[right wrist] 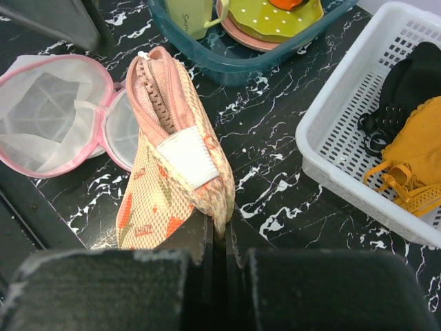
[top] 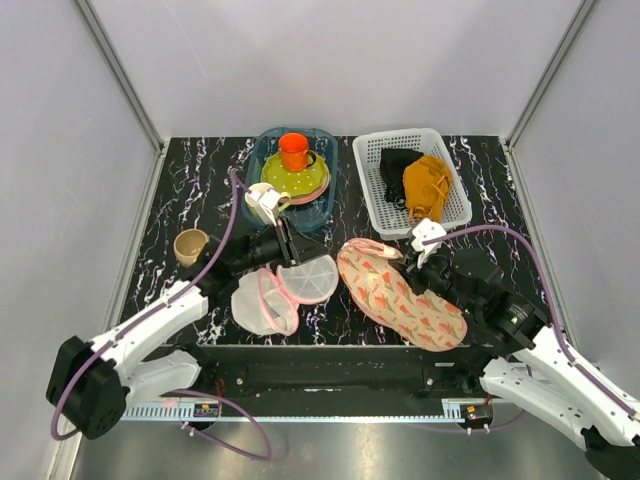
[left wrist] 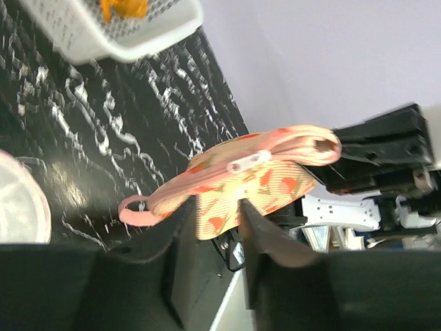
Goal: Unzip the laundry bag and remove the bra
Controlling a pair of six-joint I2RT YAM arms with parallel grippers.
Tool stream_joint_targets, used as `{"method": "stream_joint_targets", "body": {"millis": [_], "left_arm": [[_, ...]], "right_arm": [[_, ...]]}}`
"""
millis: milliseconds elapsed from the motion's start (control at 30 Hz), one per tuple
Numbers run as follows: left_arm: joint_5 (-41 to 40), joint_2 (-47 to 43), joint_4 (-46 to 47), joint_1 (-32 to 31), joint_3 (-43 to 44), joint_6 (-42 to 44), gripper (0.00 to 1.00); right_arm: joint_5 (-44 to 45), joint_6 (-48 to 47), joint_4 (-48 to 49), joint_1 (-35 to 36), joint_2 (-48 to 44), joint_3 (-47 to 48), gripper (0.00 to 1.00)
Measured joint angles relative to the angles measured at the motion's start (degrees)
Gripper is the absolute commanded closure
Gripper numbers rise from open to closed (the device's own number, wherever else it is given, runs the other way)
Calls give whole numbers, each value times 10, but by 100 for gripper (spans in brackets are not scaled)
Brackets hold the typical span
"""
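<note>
Peach fabric with a small red-and-green print, the laundry bag (top: 400, 295) hung right of centre above the black marbled worktop (top: 190, 180), one lobe reaching the near edge. The right gripper (right wrist: 220, 238) was clenched on the bag's rim, fabric pinched between its pads, and that end stood raised on edge. In the right wrist view the zip (right wrist: 162, 96) ran closed along the top, between pale pink edges. The left gripper (left wrist: 219, 221) hung by the bag's left end, its fingers (left wrist: 265, 238) slightly parted and released, with the white zip pull (left wrist: 244, 162) just beyond them. A round white mesh pouch (top: 270, 295) lay open just left of the bag. Toward the far edge stood a blue tub (top: 334, 170) of dishes and a white basket (top: 400, 133) holding a black garment (top: 395, 170) and a mustard garment (top: 425, 185).
</note>
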Motion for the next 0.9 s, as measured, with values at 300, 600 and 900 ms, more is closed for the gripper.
{"method": "stream_joint_targets", "body": {"millis": [300,600,900], "left_arm": [[120,12,103,2,35,16,46],[177,90,171,2,36,-16,44],[187,91,150,2,55,22,41]], "right_arm": [[-12,0,14,0,0,0,100],[-21,0,15,0,-8,0,100],[-19,0,16,0,-3,0,100]]}}
